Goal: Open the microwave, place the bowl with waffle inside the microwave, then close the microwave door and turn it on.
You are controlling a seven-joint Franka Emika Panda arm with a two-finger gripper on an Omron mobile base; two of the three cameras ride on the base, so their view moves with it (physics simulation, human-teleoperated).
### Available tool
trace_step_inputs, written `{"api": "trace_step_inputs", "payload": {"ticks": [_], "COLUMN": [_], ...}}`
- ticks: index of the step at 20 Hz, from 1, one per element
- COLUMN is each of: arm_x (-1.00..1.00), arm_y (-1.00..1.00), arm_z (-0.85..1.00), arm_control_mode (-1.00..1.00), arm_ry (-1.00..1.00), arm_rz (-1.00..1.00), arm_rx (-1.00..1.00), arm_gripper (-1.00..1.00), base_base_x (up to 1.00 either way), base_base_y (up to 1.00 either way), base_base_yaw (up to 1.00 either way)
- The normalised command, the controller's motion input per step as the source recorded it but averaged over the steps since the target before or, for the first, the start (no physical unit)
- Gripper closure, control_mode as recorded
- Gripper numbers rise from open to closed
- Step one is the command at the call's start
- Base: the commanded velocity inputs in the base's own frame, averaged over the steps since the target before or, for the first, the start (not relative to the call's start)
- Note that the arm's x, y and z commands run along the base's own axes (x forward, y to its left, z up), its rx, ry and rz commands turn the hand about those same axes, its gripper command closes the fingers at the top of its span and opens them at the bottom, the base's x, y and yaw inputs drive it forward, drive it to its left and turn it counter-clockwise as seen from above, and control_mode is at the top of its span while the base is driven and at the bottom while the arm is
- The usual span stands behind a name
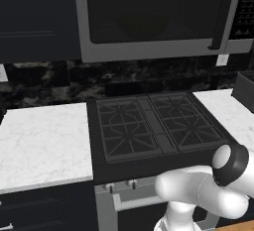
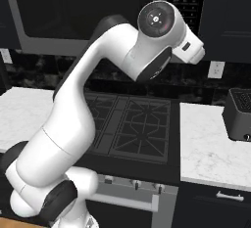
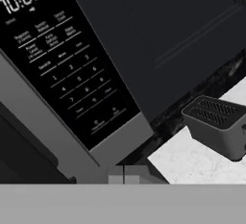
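Hand view: shut tool (image 3: 123,174) faces microwave (image 3: 72,83) button panel (image 3: 57,59).

microwave (image 1: 158,51): grey brushed steel, dark glossy glass | counter (image 1: 39,141): polished white marble | hob (image 1: 154,123): matt black iron | toaster (image 3: 218,124): matt dark

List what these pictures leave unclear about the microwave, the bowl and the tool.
- Bowl and waffle: nothing behind the microwave window's dark glass can be made out, left base view.
- Button panel: word labels too small to read, hand view.
- Tool: finger bases cut off by the bottom band; contact with the microwave unclear.
- Toaster: cropped by the right edge, right base view.
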Motion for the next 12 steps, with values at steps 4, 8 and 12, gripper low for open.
{"api": "trace_step_inputs", "payload": {"ticks": [4, 8, 12], "arm_x": [0.00, 0.00, 0.03], "arm_y": [-0.07, 0.00, 0.03], "arm_z": [0.00, -0.10, -0.39], "arm_control_mode": [-1.00, -1.00, -1.00], "arm_ry": [-0.08, -0.20, -0.16], "arm_rz": [0.01, 0.00, 0.00], "arm_rx": [0.03, 0.00, 0.10], "arm_gripper": [1.00, 1.00, 1.00], "base_base_x": [0.00, 0.00, 0.00], "base_base_y": [0.00, 0.00, 0.00], "base_base_yaw": [0.00, 0.00, 0.00]}}
